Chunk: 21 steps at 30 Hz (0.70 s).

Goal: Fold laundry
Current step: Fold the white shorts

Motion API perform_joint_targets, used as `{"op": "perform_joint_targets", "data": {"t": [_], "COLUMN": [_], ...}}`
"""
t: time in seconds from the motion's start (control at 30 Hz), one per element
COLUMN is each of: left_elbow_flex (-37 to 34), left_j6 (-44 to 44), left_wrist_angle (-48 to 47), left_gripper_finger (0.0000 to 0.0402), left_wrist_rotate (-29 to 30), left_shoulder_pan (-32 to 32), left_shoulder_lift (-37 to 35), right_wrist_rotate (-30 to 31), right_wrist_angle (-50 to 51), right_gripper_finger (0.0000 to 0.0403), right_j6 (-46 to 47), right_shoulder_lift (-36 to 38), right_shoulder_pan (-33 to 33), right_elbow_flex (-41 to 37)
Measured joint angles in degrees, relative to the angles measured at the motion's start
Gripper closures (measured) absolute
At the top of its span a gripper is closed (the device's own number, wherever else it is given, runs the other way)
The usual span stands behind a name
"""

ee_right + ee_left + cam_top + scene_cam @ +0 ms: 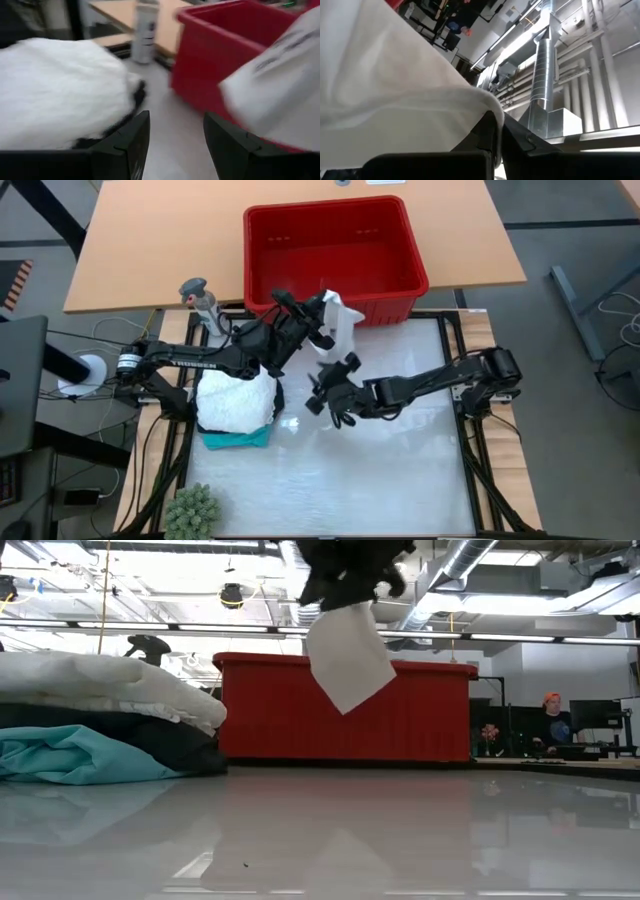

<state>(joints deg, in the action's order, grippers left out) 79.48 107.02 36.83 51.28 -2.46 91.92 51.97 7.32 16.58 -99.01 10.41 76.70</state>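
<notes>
Much bare tabletop [340, 470] beneath lifted cloth [343, 323]

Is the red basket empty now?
Empty as far as the high view shows: the basket floor is bare red; the white cloth hangs outside from the left gripper.

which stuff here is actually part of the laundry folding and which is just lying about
Part of the job:
- white cloth piece, hanging from the shut left gripper
- pile of white, black and teal garments
- open right gripper, beside the pile

Just lying about:
- red plastic basket
- small green fuzzy plant
- grey spray bottle
</notes>
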Motion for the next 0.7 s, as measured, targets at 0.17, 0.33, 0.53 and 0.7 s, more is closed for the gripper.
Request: {"op": "perform_joint_targets", "data": {"t": [0.17, 0.33, 0.53, 0.7], "left_elbow_flex": [0.00, 0.00, 0.00, 0.00], "left_j6": [0.15, 0.13, -1.41, -2.84], "left_wrist_angle": [0.04, 0.19, 0.12, -0.04], "left_gripper_finger": [0.0401, 0.0401, 0.0401, 0.0401], "left_wrist_rotate": [0.10, 0.08, -1.74, -3.03], "left_shoulder_pan": [-0.18, -0.23, -0.22, -0.15], "left_shoulder_lift": [0.00, 0.00, 0.00, 0.00], "right_wrist_rotate": [3.10, 3.64, 7.99, 8.02], "right_wrist_angle": [7.93, 20.42, 24.83, 24.05], "right_gripper_finger": [0.0194, 0.0194, 0.0194, 0.0194], "right_j6": [1.06, 7.98, 10.99, 10.68], "right_shoulder_lift": [4.43, 7.43, 8.86, 8.84], "right_shoulder_pan": [0.45, 1.50, 2.74, 2.05], "right_elbow_flex": [0.37, 0.36, 0.36, 0.36]}}
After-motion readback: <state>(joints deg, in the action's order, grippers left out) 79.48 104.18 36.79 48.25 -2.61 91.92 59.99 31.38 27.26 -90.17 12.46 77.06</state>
